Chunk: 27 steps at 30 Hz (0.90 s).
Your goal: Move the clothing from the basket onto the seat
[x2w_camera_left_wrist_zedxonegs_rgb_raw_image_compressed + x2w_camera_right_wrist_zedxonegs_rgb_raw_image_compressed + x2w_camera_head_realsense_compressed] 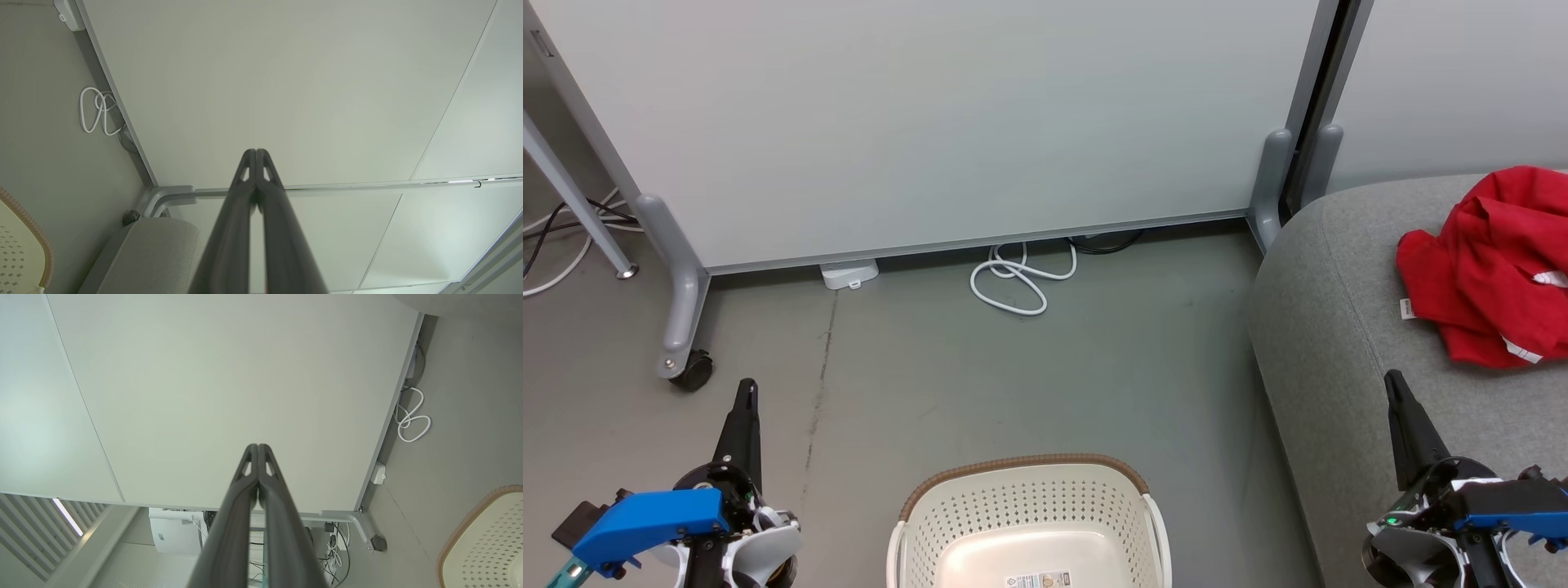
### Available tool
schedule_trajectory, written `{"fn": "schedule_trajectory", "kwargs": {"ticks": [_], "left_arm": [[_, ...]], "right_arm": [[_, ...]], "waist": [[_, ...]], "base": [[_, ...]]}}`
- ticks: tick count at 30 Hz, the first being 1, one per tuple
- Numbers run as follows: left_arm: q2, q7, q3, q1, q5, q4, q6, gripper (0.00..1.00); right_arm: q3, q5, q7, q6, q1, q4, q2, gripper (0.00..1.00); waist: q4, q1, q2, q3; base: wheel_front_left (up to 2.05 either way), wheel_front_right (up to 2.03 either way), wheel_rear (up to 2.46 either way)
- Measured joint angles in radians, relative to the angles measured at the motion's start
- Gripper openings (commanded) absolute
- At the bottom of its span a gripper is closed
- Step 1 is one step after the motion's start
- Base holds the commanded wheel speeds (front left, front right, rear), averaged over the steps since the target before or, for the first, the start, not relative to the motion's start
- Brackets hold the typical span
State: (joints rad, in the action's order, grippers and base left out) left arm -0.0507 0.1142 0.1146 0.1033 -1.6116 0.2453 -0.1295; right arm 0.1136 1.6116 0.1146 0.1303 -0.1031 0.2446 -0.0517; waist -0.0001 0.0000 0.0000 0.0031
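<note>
Clothing [1494, 269] on seat [1339, 343], 3 o'clock | basket [1029, 498] looks empty | left tool [745, 387], right tool [1393, 380] closed, holding nothing | you likely only confirm.

You're looking at soft red cloth clothing [1494, 261], a matt grey fabric-covered seat [1331, 343], and a smooth cream perforated plastic basket [1029, 510].

left gripper [745, 389]: lower left of head view, pointing up, jaws pressed together, empty
right gripper [1393, 382]: lower right of head view, pointing up, tip leaning slightly left, jaws pressed together, empty
left wrist [737, 523]: white collar with blue cover, at the bottom edge
right wrist [1437, 523]: white collar, blue cover, small green light lit
</note>
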Motion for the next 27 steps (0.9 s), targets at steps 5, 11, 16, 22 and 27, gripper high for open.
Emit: {"fn": "schedule_trajectory", "kwargs": {"ticks": [5, 11, 16, 22, 27], "left_arm": [[0.000, 0.000, 0.000, 0.000, 0.000, 0.000, 0.000, 0.00], [0.000, 0.000, 0.000, 0.000, 0.000, 0.000, 0.000, 0.00], [0.000, 0.000, 0.000, 0.000, 0.000, 0.000, 0.000, 0.00], [0.000, 0.000, 0.000, 0.000, 0.000, 0.000, 0.000, 0.00], [0.000, 0.000, 0.000, 0.000, 0.000, 0.000, 0.000, 0.00]], "right_arm": [[0.000, 0.000, 0.000, 0.000, 0.000, 0.000, 0.000, 0.00], [0.000, 0.000, 0.000, 0.000, 0.000, 0.000, 0.000, 0.00], [0.000, 0.000, 0.000, 0.000, 0.000, 0.000, 0.000, 0.00], [0.000, 0.000, 0.000, 0.000, 0.000, 0.000, 0.000, 0.00], [0.000, 0.000, 0.000, 0.000, 0.000, 0.000, 0.000, 0.00]], "waist": [[0.000, 0.0000, 0.0000, 0.000], [0.000, 0.0000, 0.0000, 0.000], [0.000, 0.0000, 0.0000, 0.000], [0.000, 0.0000, 0.0000, 0.000], [0.000, 0.0000, 0.0000, 0.000]], "base": [[0.00, 0.00, 0.00], [0.00, 0.00, 0.00], [0.00, 0.00, 0.00], [0.00, 0.00, 0.00], [0.00, 0.00, 0.00]]}}
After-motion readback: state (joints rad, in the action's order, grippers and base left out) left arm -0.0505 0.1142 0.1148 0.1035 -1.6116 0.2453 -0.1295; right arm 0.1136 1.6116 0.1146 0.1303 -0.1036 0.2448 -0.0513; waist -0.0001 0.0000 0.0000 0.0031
